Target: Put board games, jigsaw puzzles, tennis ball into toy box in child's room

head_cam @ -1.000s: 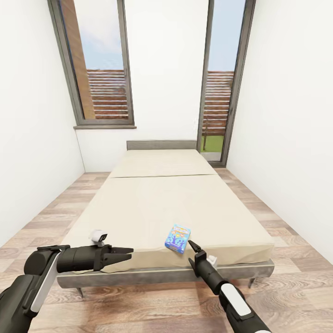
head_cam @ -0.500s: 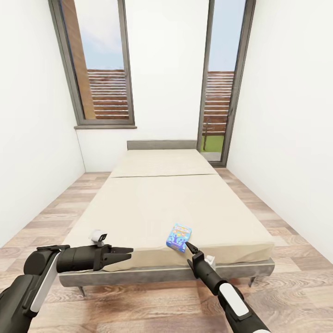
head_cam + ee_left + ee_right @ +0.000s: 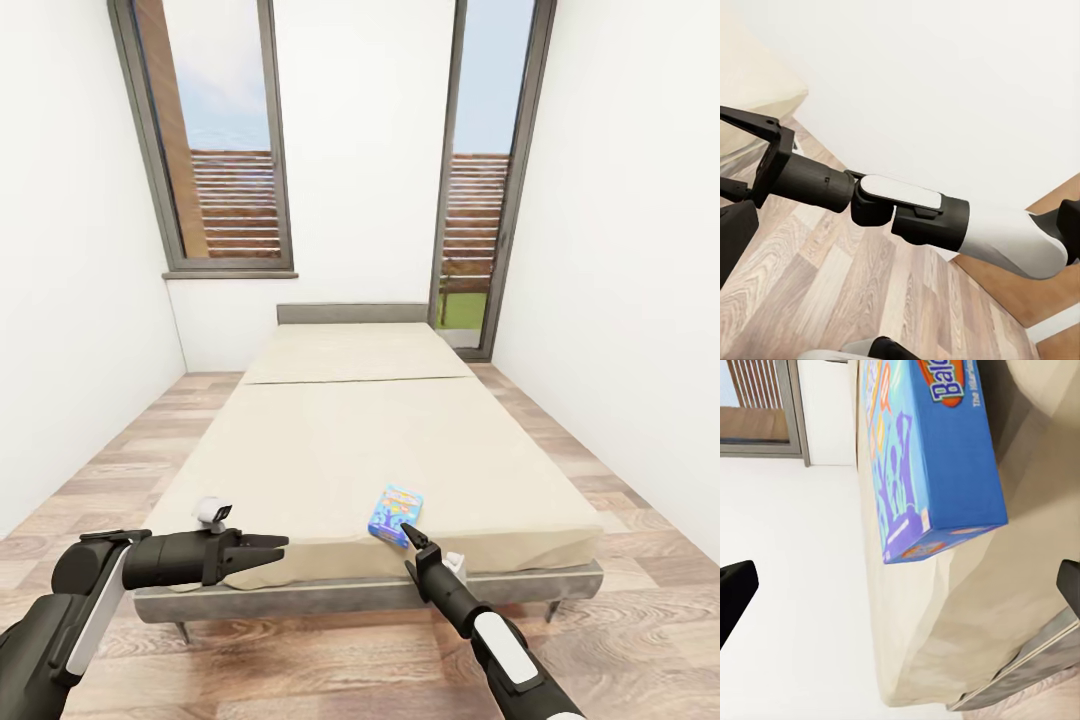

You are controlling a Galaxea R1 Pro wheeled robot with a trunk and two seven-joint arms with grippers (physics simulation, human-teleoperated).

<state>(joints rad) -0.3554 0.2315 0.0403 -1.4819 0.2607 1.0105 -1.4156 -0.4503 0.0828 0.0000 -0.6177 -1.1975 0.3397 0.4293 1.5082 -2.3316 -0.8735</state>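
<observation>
A small blue board game (image 3: pixel 396 514) with cartoon print lies flat on the beige bed (image 3: pixel 330 430), close to its near edge. My right gripper (image 3: pixel 410 535) is open and points at the box's near corner from just off the mattress edge. In the right wrist view the board game (image 3: pixel 930 457) lies ahead between the wide-spread fingertips (image 3: pixel 735 592), with nothing gripped. My left gripper (image 3: pixel 275 550) hangs open and empty over the bed's near left edge, well left of the box. The table, toy box, jigsaw puzzles and tennis ball are out of view.
White walls stand close on both sides of the bed, with strips of wood-plank floor (image 3: pixel 110 450) along them. A tall window (image 3: pixel 215 150) and a glass door (image 3: pixel 480 180) are behind the headboard (image 3: pixel 350 313). My right forearm (image 3: pixel 907 206) crosses the left wrist view.
The whole picture has shifted slightly, so the camera moved. My right gripper's tip has come in from the box's right side to its near corner. The left arm holds still.
</observation>
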